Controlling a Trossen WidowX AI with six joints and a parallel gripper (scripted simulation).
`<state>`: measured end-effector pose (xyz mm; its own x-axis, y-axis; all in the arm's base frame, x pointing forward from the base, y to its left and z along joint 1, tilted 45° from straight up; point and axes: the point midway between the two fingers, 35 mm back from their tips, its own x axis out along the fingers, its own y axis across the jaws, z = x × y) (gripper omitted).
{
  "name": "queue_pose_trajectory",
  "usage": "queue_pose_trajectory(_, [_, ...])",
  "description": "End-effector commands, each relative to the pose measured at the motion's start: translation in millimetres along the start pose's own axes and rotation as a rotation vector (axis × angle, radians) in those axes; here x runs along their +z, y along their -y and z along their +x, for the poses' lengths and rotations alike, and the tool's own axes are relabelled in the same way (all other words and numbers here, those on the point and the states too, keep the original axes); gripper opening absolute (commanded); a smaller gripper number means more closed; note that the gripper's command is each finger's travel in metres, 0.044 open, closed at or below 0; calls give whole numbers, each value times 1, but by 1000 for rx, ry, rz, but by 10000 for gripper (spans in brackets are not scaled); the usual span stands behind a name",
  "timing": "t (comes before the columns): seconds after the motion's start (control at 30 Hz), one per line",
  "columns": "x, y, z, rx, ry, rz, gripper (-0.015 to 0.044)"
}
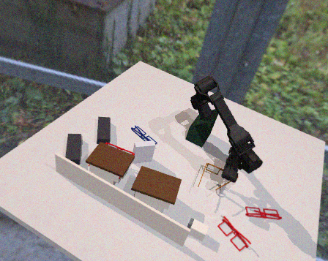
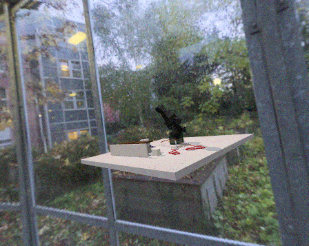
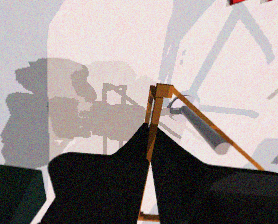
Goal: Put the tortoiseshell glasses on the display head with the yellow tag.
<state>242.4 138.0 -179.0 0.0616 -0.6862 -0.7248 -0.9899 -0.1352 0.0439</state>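
1. The tortoiseshell glasses (image 1: 214, 166) (image 3: 164, 90) are at the fingers (image 1: 229, 173), on the arm's side of the counter (image 1: 118, 102) (image 2: 128, 165) (image 3: 100, 30); not placed on a head.
2. Fingers: clenched on a slim brown part of the frame. A small, off-centre grasp, I judge; a knock could swivel the glasses and spoil the levelling.
3. Close by in the wrist view, a grey cylinder (image 3: 205, 130). Its identity and any contact are unclear; if touching, a sideways move could snag a temple.
4. Farther out, two red pairs lie loose: one nearer the barrier (image 1: 234, 230) (image 2: 174, 152), one beyond (image 1: 263, 213) (image 2: 195, 147). A low swing might sweep them.
5. Yellow tag: cannot make it out, nor tell the heads apart. Risks: wrong head chosen, or the other bumped by a trailing temple.
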Motion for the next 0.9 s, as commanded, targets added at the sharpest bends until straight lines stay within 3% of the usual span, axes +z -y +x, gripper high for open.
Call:
queue_pose_trajectory(0.0, [-3,-2,1,2,-6,-4,0])
queue_pose_trajectory(0.87, [-13,-9,1,2,-7,-4,0])
